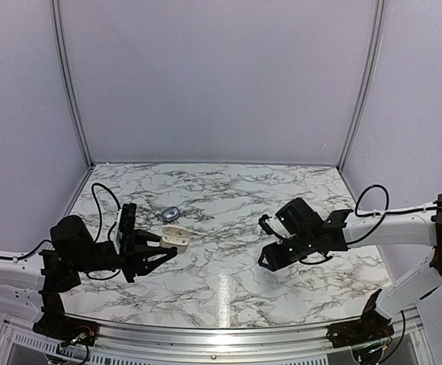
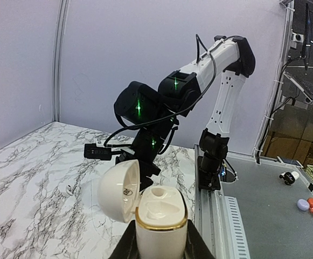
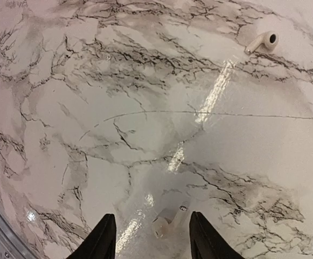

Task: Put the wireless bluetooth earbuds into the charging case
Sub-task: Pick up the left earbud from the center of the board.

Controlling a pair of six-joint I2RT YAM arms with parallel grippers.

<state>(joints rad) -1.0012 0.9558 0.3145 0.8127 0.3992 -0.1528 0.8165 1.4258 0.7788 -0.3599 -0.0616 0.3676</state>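
- Nearest us, the right fingers (image 3: 105, 240) stand apart, released, straddling one earbud (image 3: 166, 220). It lies on the surface (image 3: 91, 108) between them and touches neither.
- We judge the step in hand to be the first pick-up, since neither bud is seated yet.
- The next move calls for closing squarely on this tiny, smooth bud without flicking it away. We would then lift it and carry it across to the case.
- On the other side, the left fingers (image 2: 129, 245) are clenched on the base of the charging case (image 2: 159, 213). They hold it with the lid swung open, and the well we can see is empty.
- Farther out, the second earbud (image 3: 261, 42) lies on the surface, well apart from the first.
- Beyond the case, a small grey-blue oval object (image 1: 170, 214) rests on the surface; we cannot tell what it is.
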